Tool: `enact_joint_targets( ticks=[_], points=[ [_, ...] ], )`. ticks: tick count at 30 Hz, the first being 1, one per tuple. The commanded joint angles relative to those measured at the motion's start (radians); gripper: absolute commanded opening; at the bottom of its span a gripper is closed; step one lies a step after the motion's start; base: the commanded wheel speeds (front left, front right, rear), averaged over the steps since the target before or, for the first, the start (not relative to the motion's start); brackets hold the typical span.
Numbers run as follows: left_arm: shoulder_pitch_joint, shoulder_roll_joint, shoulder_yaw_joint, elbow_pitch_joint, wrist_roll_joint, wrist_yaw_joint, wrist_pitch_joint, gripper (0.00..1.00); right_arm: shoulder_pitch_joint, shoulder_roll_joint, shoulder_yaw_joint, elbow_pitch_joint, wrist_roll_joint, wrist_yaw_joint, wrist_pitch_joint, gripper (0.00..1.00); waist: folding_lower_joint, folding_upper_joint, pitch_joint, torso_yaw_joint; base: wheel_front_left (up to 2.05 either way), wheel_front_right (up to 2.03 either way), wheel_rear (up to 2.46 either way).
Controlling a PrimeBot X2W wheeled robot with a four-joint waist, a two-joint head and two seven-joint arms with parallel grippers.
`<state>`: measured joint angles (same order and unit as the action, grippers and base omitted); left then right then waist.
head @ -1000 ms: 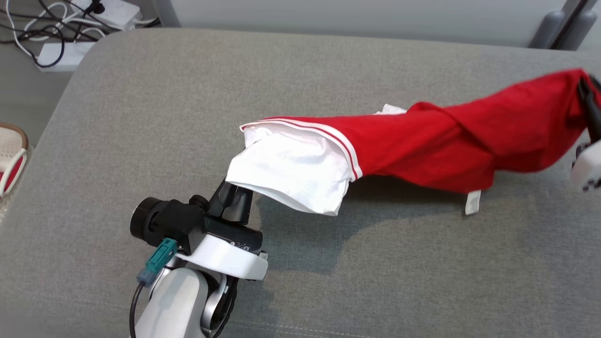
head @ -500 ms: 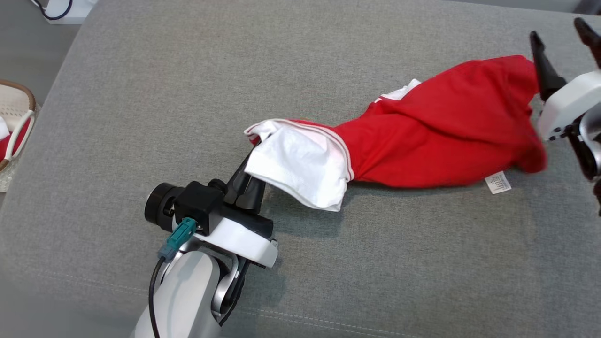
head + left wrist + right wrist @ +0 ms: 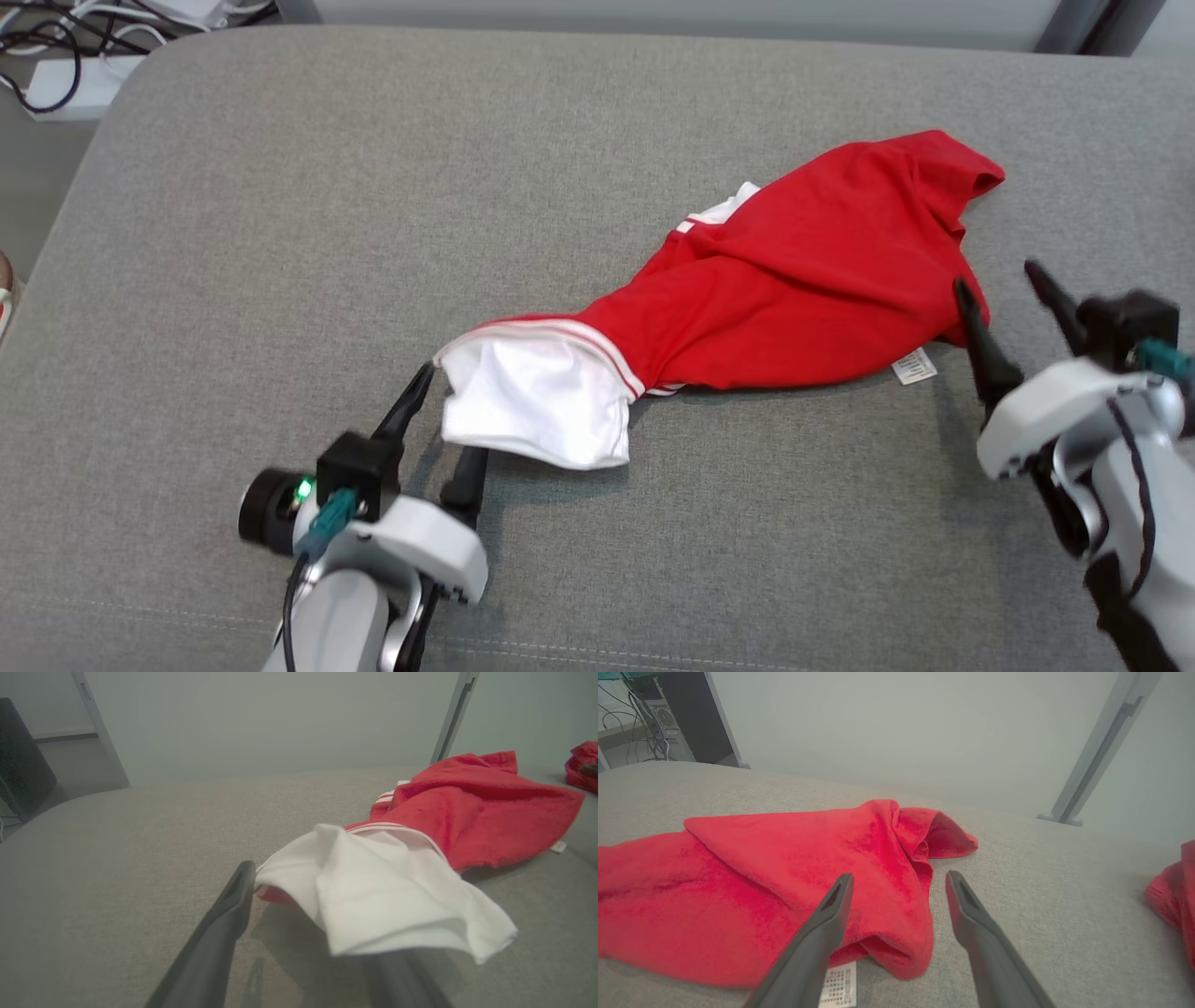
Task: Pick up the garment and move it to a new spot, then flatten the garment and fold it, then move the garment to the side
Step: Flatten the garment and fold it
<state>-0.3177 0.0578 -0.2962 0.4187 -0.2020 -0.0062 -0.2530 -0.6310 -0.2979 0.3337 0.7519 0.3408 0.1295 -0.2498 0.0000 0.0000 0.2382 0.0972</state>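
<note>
The garment [image 3: 794, 299] is red with a white, red-striped end [image 3: 532, 411] and lies bunched in a long diagonal on the grey cushion [image 3: 280, 233]. My left gripper [image 3: 450, 415] is open at the white end. One finger [image 3: 233, 905] is bare, and the white cloth [image 3: 387, 905] drapes loosely over the other. My right gripper [image 3: 997, 277] is open at the garment's right edge, its fingers just touching or clearing the red fabric [image 3: 784, 868]. A white label [image 3: 913, 367] sticks out near it and lies beside the left finger in the right wrist view [image 3: 838, 989].
Another red cloth [image 3: 1171, 896] lies further right on the cushion. Power strips and cables [image 3: 56, 75] sit on the floor beyond the cushion's rounded far-left corner. A grey post [image 3: 1092, 760] stands against the wall behind.
Both grippers have opened and let go of the garment, which has dropped from a stretched hold onto the cushion. The right gripper has pulled back toward me. The head camera has shifted.
</note>
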Motion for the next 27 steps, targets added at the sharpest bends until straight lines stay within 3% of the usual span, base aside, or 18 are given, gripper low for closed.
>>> enact_joint_targets(
  ticks=[1, 8, 15, 27],
  points=[
    [0.026, 0.027, 0.044, 0.003, 0.012, 0.010, -0.009, 1.00, 0.068, 0.007, -0.007, -0.040, -0.010, 0.001, -0.012, 1.00, 0.0000, 0.0000, -0.022, -0.007, 0.00, 0.00, 0.00],
    [0.125, 0.037, 0.114, -0.042, 0.008, 0.043, -0.009, 1.00, 0.248, 0.056, -0.050, -0.080, -0.012, 0.001, -0.012, 1.00, 0.0000, 0.0000, -0.062, -0.005, 0.00, 0.00, 0.00],
    [0.212, 0.016, 0.124, -0.110, -0.019, 0.013, -0.009, 1.00, 0.364, 0.102, -0.082, -0.108, -0.020, 0.001, -0.012, 1.00, 0.0000, 0.0000, -0.105, -0.014, 0.00, 0.00, 0.00],
    [0.176, -0.005, 0.057, 0.070, -0.105, 0.011, 0.037, 1.00, 0.425, 0.123, -0.095, -0.139, -0.041, 0.001, -0.012, 1.00, 0.0000, 0.0000, -0.159, -0.074, 0.00, 0.00, 0.00]
  ],
)
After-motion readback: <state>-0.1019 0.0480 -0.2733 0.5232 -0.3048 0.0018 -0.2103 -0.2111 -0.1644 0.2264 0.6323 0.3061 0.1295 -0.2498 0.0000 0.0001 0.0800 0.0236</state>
